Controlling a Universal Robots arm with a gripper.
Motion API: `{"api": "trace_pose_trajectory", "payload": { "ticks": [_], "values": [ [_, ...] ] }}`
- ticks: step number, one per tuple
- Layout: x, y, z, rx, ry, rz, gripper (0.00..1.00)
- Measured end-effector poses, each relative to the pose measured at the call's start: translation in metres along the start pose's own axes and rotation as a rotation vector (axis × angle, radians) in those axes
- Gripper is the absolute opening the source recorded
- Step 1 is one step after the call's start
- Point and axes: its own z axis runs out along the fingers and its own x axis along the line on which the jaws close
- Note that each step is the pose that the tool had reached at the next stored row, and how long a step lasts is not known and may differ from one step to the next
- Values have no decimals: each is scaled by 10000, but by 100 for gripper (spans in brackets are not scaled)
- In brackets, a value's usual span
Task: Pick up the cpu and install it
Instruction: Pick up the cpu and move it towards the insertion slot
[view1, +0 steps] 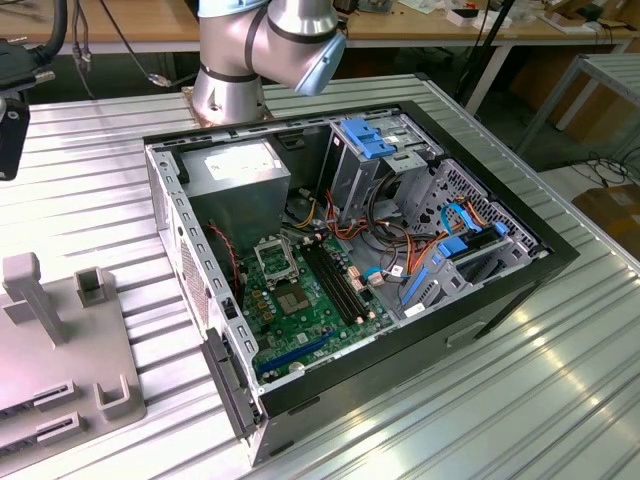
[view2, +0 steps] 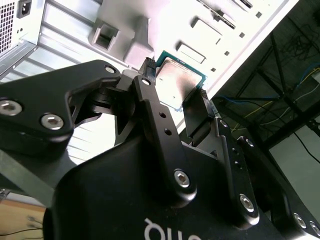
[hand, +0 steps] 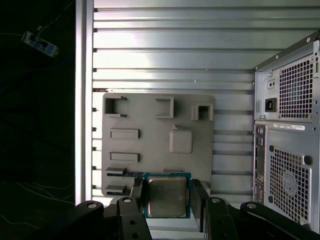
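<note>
1. Pinching the cpu (hand: 167, 196) edge to edge with the hand (hand: 168, 198) in the first wrist view, one black finger (hand: 137, 196) pressed against each of two opposite sides.
2. Turning the chip's plain silver-grey metal top, rimmed in green, toward both wrist cameras. In the second wrist view it is gripped at a tilt, clamped the same way by the two fingers.
3. Held in front of one edge of a grey fixture plate (hand: 150, 115) with shallow pockets and raised blocks. No telling whether chip and plate touch.
4. Beneath the plate, the ribbed metal tabletop (hand: 175, 40). Just beside the plate, the perforated rear panel of the computer case (hand: 290, 150).
5. In the exterior view, on its side with the cover off near the middle of the tabletop, that same case, with the green motherboard (view1: 300, 320) exposed inside.
6. On the motherboard, a hollow silver socket frame (view1: 275, 262), with the long black memory slots (view1: 335, 285) just beside it toward the exterior view's right.
7. Behind the case, the grey base of the arm (view1: 235, 80), standing on the tabletop.
8. At the exterior view's left, the fixture plate again, flat on the tabletop and well apart from the socket frame, with the wall of the case between the two.
</note>
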Motion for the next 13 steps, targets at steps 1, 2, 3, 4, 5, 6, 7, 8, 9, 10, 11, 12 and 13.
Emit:
{"api": "trace_pose_trajectory", "payload": {
  "ticks": [1, 2, 3, 4, 5, 6, 7, 8, 9, 10, 11, 12, 13],
  "values": [
    [-9, 0, -1, 0, 0, 0, 47],
    [-16, -1, -1, 0, -1, 0, 47],
    [-22, 0, -2, 0, 0, 0, 47],
    [-28, 0, -2, 0, 0, 0, 47],
    [-34, -1, -3, 0, 0, 0, 47],
    [-40, -1, -3, 0, 0, 0, 47],
    [-47, -1, -4, 0, 0, 0, 47],
    [-56, -1, -4, 0, -1, 0, 47],
    [-65, -1, -5, 0, 0, 0, 47],
    [-70, -2, -5, 0, 0, 0, 47],
    [-75, -2, -6, 0, -1, 0, 47],
    [-81, -2, -6, 0, 0, 0, 47],
    [-86, -2, -7, 0, 0, 0, 47]
  ]
}}
